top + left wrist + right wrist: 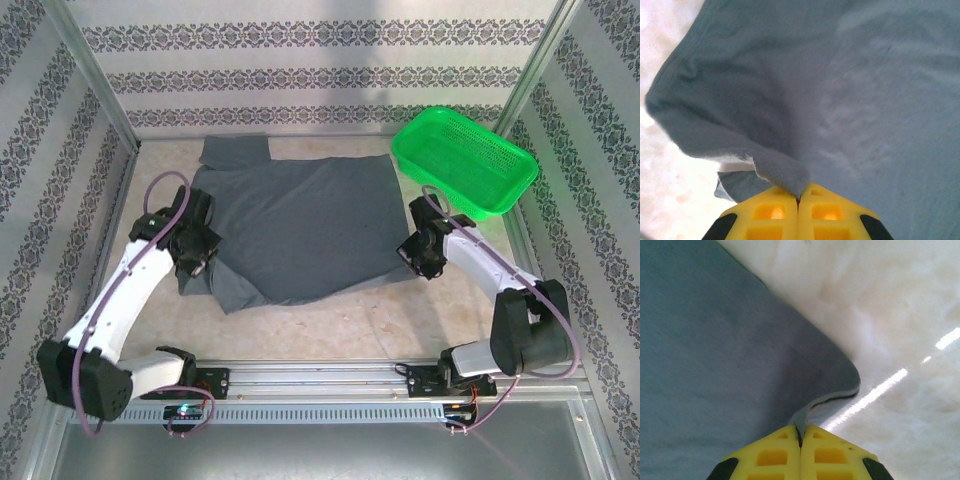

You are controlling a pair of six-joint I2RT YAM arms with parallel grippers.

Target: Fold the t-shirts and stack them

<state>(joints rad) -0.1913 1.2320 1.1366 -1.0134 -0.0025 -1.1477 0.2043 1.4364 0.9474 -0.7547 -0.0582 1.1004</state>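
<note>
- The left gripper [798, 197] is pinched tight on a pucker of the shirt [865, 100]. Its yellow fingertips meet with the cloth caught between them.
- From above, the left gripper [192, 258] sits at the left edge of the shirt [300, 225], where the fabric is bunched and doubled over under it.
- The right gripper [801, 432] is closed just as tight on a corner of the shirt [700, 365]. The stitched edge curls up off the table there.
- From above, the right gripper [420, 258] is at the shirt's near right corner.
- The shirt lies mostly flat in the middle of the table [400, 310], stretched between the two grippers.
- Its long axis runs left to right; it is wider that way than from near to far.
- One sleeve sticks out at the far left corner, pointing toward the back wall.
- The near edge slants, dipping to a point at the near left and rising toward the right gripper.
- I cannot tell which way the neck faces.
- A green basket [465, 160] stands at the far right, just beside the shirt's far right corner.
</note>
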